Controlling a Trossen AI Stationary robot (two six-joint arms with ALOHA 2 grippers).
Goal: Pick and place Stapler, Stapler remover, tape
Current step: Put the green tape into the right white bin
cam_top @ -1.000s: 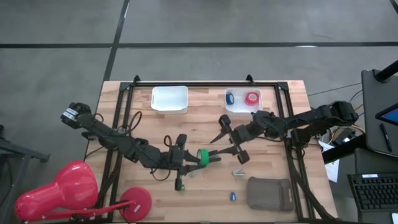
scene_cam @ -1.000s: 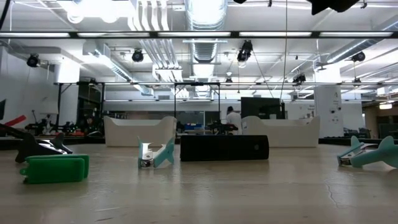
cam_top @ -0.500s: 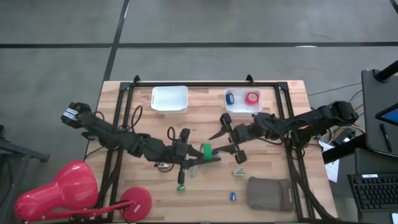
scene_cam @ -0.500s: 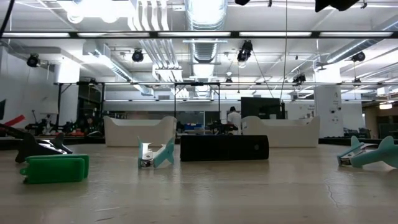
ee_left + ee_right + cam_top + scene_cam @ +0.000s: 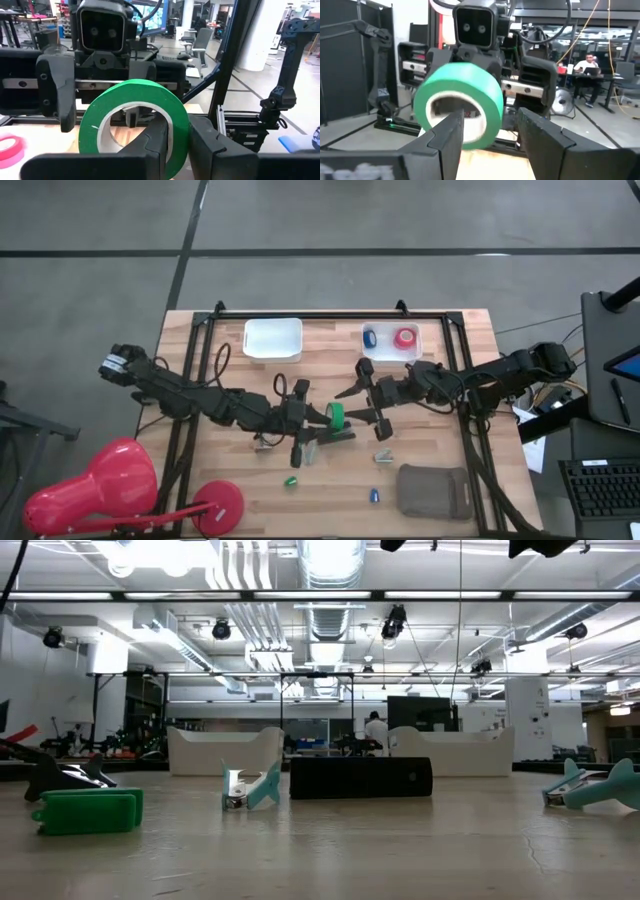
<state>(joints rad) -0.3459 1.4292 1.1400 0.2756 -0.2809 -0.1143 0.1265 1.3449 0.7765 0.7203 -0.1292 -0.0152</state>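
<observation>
The left gripper [image 5: 322, 420] is over the middle of the tabletop [image 5: 470, 350], its fingers [image 5: 150, 145] pinching the green tape [image 5: 337, 416]: one finger runs through the roll's pale core and the other presses on the outer band, as the left wrist view shows. The roll [image 5: 134, 125] stands on edge, held clear of the wood.

The right gripper [image 5: 358, 393] faces it from the other side, just beside the roll. Its fingers [image 5: 451, 134] are part open, one pointing at the green tape's core and the other beyond its back side, and neither one touches it.

The stapler [image 5: 330, 438] lies on the tabletop just in front of the green tape, partly under the left arm; in the low view it is the black block [image 5: 361, 778] lying flat in the middle. A teal stapler remover [image 5: 385, 456] sits near it towards the right, and shows in the low view [image 5: 250, 788] beside the stapler. A small green piece [image 5: 290, 480] lies nearer the front edge, and a small blue piece [image 5: 373, 496] lies just beside the grey pouch [image 5: 432, 490].

At the back, the right tray [image 5: 413, 350] holds the blue tape [image 5: 370, 338] and the red tape [image 5: 404, 338] side by side. The left tray [image 5: 273, 340] is white. A red lamp [image 5: 90, 490] stands on the tabletop's front left corner.
</observation>
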